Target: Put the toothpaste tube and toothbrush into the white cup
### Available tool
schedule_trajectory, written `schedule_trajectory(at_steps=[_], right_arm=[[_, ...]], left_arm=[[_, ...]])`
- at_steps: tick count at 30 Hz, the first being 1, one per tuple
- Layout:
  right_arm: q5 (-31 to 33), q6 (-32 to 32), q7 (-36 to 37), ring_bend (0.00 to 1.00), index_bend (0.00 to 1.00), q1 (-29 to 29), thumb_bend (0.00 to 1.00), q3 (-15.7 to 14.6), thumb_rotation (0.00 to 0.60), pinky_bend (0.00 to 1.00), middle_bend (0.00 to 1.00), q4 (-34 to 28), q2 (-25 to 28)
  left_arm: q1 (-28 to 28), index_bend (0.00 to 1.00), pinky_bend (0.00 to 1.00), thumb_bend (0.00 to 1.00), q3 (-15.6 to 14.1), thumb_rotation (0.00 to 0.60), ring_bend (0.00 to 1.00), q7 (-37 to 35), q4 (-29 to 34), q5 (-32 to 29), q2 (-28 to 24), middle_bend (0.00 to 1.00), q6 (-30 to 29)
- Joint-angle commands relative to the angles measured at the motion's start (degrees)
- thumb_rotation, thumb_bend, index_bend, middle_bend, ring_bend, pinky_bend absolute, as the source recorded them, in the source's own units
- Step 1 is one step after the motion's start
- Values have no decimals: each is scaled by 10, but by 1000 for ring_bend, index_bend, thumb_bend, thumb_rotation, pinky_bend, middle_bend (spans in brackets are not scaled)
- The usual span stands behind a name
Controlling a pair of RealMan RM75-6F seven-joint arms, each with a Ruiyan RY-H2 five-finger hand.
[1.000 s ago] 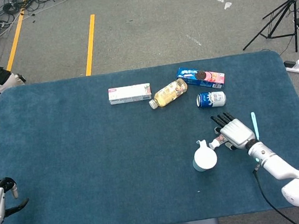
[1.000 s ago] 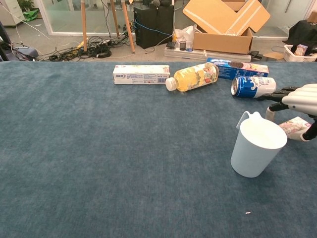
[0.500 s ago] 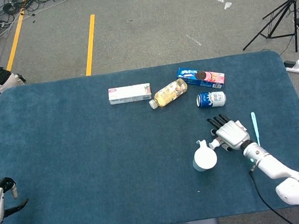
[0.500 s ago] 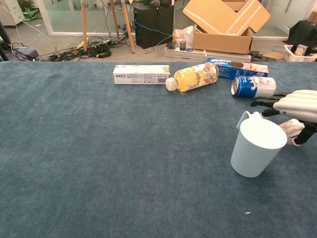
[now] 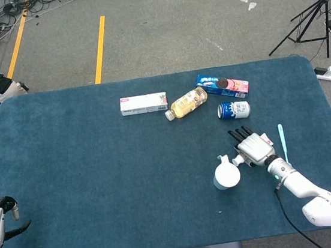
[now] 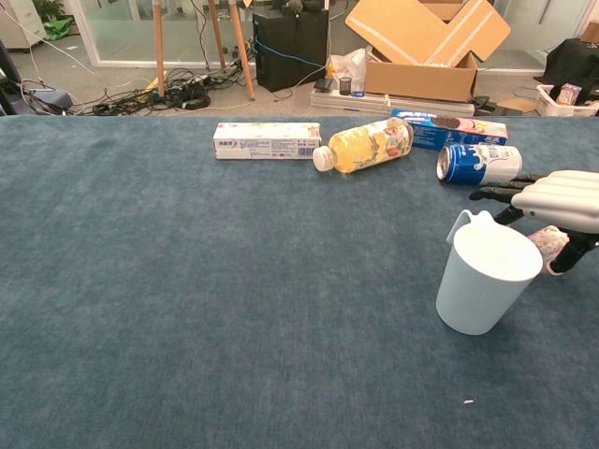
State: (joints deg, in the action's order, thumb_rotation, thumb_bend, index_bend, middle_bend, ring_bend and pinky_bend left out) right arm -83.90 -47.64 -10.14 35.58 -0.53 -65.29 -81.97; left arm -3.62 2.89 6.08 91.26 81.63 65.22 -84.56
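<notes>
A table (image 5: 100, 186) covered in dark blue cloth is carrying 7 things. Toward its far edge, a toothpaste box (image 5: 143, 103) is lying flat, with a yellow bottle (image 5: 186, 103) lying on its side just to the right of it, cap pointing at the box. Beyond the bottle, a blue cookie packet (image 5: 222, 84) is lying flat, and a blue can (image 5: 234, 110) is resting on its side near it. Nearer the front right, a white cup (image 5: 226, 176) is standing upright. A light blue toothbrush (image 5: 282, 138) is lying further right, apart from the cup. Between them, a small pinkish tube (image 6: 547, 239) is showing partly under the right robot hand (image 5: 253, 149).
</notes>
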Motion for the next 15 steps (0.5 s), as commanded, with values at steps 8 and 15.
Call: schedule_trajectory(at_steps=[8,15], right_arm=[[4,-21,-1,0,624,-7,293,4,600,64,0,0,1],[8,-47,-4,0,639,-17,297,12,600,64,0,-21,25]], left_arm=[[0,699,349,0,0,600,386,0,0,-1,0,439,1],[0,699,349,0,1,600,386,1,-1,-2,1,439,1]])
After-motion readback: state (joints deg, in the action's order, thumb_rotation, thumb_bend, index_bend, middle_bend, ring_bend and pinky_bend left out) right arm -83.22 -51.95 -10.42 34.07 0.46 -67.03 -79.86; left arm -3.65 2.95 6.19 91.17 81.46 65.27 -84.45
